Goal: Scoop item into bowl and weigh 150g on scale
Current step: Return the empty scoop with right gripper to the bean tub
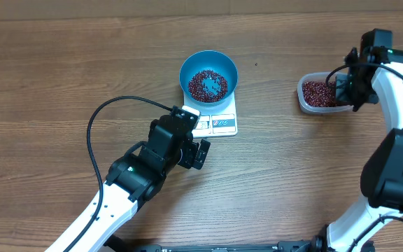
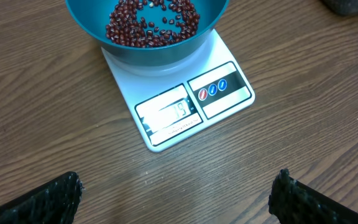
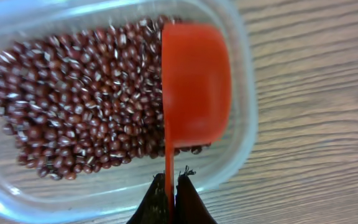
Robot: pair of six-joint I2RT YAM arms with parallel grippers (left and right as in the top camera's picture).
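Right gripper (image 3: 171,200): clamped narrow on the handle of the red scoop (image 3: 194,87).
Scoop axis: handle runs straight out from the gripper; cup sits over the beans (image 3: 79,106) in the clear container (image 3: 244,134).
Bowl (image 1: 186,66): on the scale (image 1: 222,124), well left of the container, partly filled.
Left gripper (image 2: 174,198): wide, empty, near side of the scale.
Nearer arm to the beans: right.

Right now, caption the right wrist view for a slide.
Right gripper shut on the handle of the red scoop, cup at the right end of the clear container of beans.
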